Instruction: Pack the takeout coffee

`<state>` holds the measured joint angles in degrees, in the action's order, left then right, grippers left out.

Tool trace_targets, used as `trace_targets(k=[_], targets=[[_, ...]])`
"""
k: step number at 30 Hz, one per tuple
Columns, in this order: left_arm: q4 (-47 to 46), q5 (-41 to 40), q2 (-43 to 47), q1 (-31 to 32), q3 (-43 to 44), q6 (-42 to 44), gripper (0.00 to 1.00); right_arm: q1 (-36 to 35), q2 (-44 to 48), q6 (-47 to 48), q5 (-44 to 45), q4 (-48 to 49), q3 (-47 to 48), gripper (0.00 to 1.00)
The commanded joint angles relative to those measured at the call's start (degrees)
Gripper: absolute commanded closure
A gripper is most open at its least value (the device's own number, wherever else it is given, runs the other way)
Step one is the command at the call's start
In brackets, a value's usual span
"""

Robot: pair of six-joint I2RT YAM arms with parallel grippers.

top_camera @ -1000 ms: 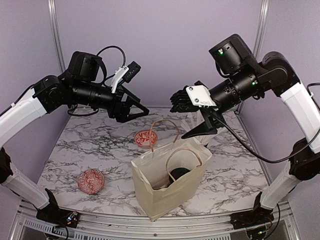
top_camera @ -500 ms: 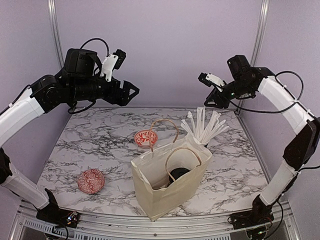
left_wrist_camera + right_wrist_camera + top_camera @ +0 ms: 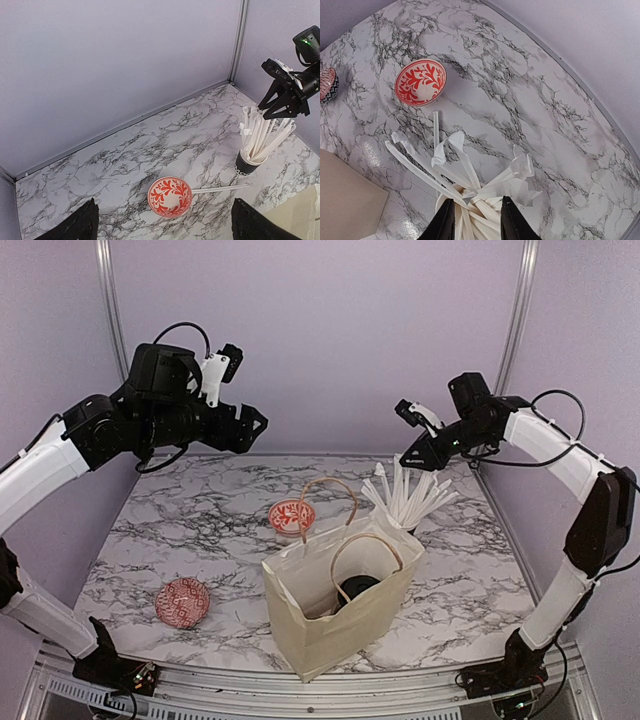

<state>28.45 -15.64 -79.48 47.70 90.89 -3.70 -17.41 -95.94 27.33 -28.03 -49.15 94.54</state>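
The takeout coffee [image 3: 355,587] shows only as a black round top deep inside the open paper bag [image 3: 335,625] at the table's front middle. My left gripper [image 3: 250,425] hangs high over the back left, wide open and empty; in the left wrist view [image 3: 164,205] its fingers [image 3: 75,225] frame a red-and-white bowl far below. My right gripper [image 3: 412,445] is open and empty just above the tips of the white wrapped straws [image 3: 410,492]. In the right wrist view [image 3: 477,220] the straws [image 3: 485,195] show between its fingers.
The straws stand in a black cup [image 3: 247,165] behind the bag. One red-and-white bowl [image 3: 291,515] sits at mid-table with a loose straw [image 3: 220,189] beside it. Another bowl [image 3: 182,601] sits front left. The bag's handles [image 3: 330,500] stand upright.
Both arms have pulled away from the bag. The right gripper went to the back right and then dipped toward the straws. The left gripper drew back to the left.
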Motion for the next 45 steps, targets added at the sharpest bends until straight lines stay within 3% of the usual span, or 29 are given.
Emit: trace_targets(k=[1, 15, 20, 41, 45], targets=[[-1.51, -0.6, 0.66, -0.44, -0.72, -0.32, 0.07, -0.17, 0.99, -1.29, -2.05, 2.65, 1.8, 0.69], [-1.79, 0.35, -0.06, -0.94, -1.36, -0.3, 0.07, -1.84, -2.23, -0.63, -2.43, 2.21, 3.0, 0.75], [-1.82, 0.78, -0.1, -1.21, -1.97, -0.48, 0.07, -2.99, -2.58, -0.36, -1.07, 1.4, 3.94, 0.89], [-1.87, 2.34, 0.39, -1.49, -3.79, -1.09, 0.07, -3.68, -3.55, -2.04, 1.95, 0.31, 3.44, 0.83], [-1.86, 2.67, 0.34, -1.57, -3.88, -1.15, 0.07, -3.67, -2.85, -1.96, -0.44, -0.37, 4.02, 0.99]])
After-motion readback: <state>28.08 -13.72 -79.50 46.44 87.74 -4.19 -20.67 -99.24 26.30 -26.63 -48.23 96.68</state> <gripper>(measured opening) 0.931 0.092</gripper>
